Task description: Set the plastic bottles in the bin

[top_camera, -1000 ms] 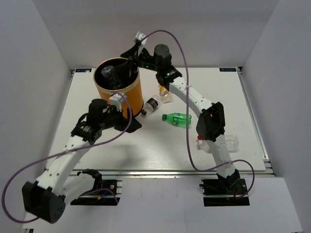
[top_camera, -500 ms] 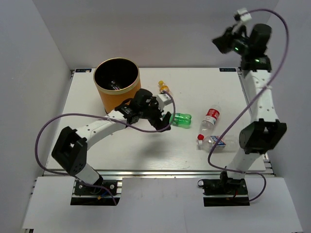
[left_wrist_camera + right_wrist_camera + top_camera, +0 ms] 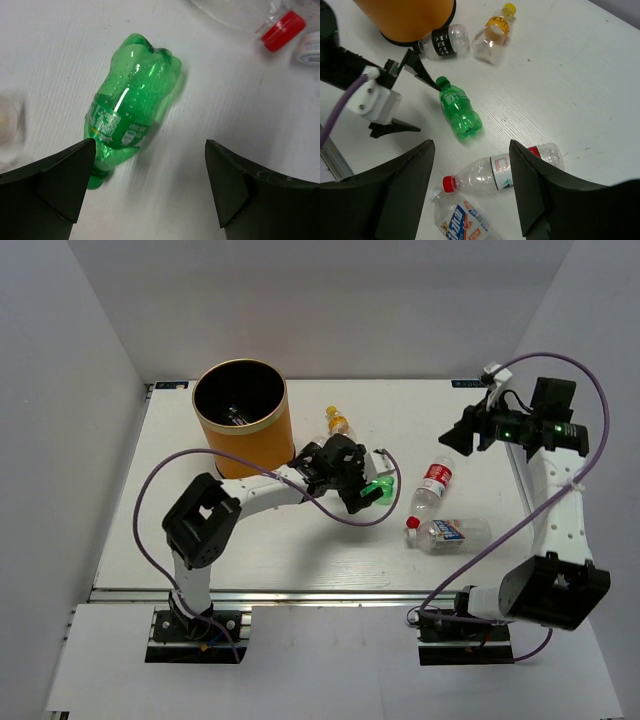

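Plastic bottles are still scattered on the counter (image 3: 300,550). The green bottle (image 3: 132,105) lies on its side near the middle, just right of the bin (image 3: 250,445). Half a second ago our left claw (image 3: 147,190) sat a little short of it. Now it has slid right and hangs over the bottle, its fingers spread wide to either side and gripping nothing. Our right claw (image 3: 470,192) has dropped from high at the far right and hovers over the right side of the counter, only partly open and empty, looking down on a clear red-capped bottle (image 3: 432,483). We judge the green bottle is next: close on it, then a short carry left to the bin.
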